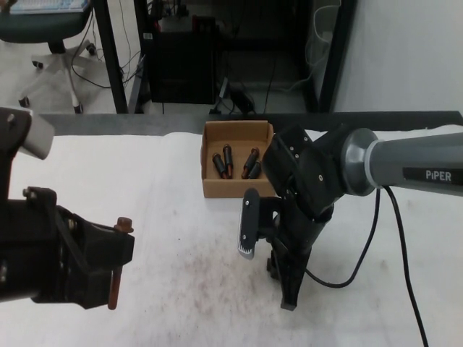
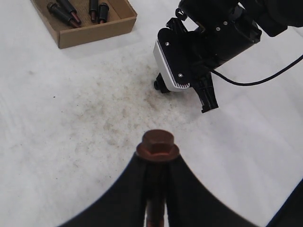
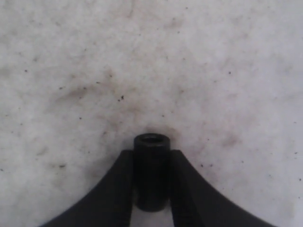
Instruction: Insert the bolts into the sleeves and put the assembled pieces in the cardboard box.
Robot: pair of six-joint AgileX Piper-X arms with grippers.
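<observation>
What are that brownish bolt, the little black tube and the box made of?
The bolt: probably steel, with a dull reddish-brown surface that looks like rust or a coating; hexagonal head. The sleeve: likely metal with a matte black finish, though hard plastic cannot be ruled out; smooth and hollow. The box: plain brown cardboard, matte, with thin walls.

The left gripper hides most of the bolt below its head. The right gripper covers both sides of the sleeve. The left wrist view's top edge cuts the cardboard box. In the high view, the pieces inside are too small to judge.
</observation>
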